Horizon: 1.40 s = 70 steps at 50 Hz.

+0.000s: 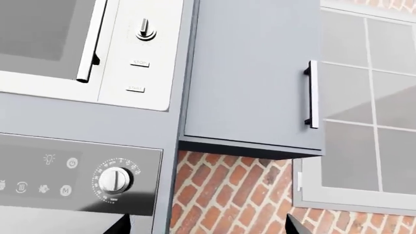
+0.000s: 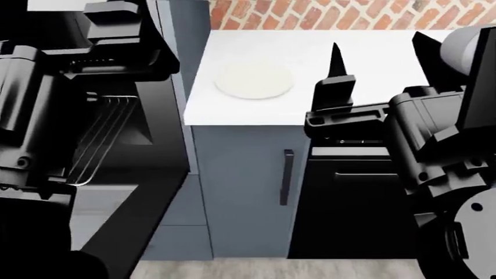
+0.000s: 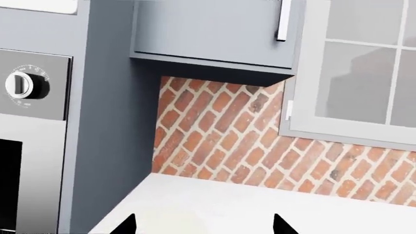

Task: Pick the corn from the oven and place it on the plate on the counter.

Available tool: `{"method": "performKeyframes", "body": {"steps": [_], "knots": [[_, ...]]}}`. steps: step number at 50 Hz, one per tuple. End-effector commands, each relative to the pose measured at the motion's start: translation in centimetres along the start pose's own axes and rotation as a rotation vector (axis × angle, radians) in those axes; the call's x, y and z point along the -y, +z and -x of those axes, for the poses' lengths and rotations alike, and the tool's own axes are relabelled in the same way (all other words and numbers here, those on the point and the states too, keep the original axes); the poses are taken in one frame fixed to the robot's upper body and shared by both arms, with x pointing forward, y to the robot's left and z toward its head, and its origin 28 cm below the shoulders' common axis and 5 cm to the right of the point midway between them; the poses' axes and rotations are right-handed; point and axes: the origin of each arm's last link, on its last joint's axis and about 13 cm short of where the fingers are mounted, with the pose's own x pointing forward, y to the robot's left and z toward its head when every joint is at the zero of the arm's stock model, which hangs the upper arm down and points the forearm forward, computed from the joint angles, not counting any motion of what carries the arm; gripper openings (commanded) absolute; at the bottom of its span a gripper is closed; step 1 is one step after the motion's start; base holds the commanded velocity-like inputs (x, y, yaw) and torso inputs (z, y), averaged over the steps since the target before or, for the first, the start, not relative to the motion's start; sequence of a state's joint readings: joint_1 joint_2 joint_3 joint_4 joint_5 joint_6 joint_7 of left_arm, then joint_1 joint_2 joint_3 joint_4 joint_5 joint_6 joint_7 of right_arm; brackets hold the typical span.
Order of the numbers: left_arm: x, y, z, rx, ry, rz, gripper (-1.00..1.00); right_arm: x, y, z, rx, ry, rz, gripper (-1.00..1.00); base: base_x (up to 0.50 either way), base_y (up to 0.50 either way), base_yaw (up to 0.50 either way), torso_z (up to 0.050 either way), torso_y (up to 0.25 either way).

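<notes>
— Right fingers spread wide, empty, above the bench; left fingers apart too, near the oven.
— Corn? Not visible — presumably inside. Plate bare. Risk: snagging the wire rack reaching in blind.

In the head view the left arm filled the left side as a bulky black mass, raised, its gripper not clearly distinguishable there. The right arm reached in from the right, its wrist angled toward the middle, and the right gripper pointed forward with one slim black finger standing upright. In each wrist view only two dark fingertips showed at the frame edge, set well apart, so the left gripper and the right one were both spread wide with nothing between them.
</notes>
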<state>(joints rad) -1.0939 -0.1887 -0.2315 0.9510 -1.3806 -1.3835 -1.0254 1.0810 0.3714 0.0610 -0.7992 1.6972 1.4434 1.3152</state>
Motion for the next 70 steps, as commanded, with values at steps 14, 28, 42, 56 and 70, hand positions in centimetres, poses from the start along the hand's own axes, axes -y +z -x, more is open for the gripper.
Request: {"method": "performKeyframes", "body": {"steps": [14, 28, 42, 56, 70], "knots": [[0.16, -0.20, 0.22, -0.004, -0.008, -0.037, 1.00, -0.37, -0.25, -0.10, -0.016, 0.032, 0.004, 1.00, 0.00, 0.50, 0.00, 0.000, 0.000], [0.18, -0.22, 0.54, -0.009, -0.011, -0.028, 1.00, -0.48, -0.31, 0.06, -0.020, 0.040, 0.000, 1.00, 0.00, 0.50, 0.00, 0.000, 0.000], [0.18, -0.26, 0.59, -0.010, -0.007, -0.032, 1.00, -0.52, -0.43, 0.13, -0.027, 0.051, -0.003, 1.00, 0.00, 0.50, 0.00, 0.000, 0.000], [0.18, -0.34, 0.70, -0.011, -0.004, -0.032, 1.00, -0.54, -0.45, 0.14, -0.029, 0.053, -0.004, 1.00, 0.00, 0.50, 0.00, 0.000, 0.000], [0.21, -0.19, 0.75, -0.010, -0.004, -0.031, 1.00, -0.56, -0.42, 0.18, -0.028, 0.054, -0.003, 1.00, 0.00, 0.50, 0.00, 0.000, 0.000]]}}
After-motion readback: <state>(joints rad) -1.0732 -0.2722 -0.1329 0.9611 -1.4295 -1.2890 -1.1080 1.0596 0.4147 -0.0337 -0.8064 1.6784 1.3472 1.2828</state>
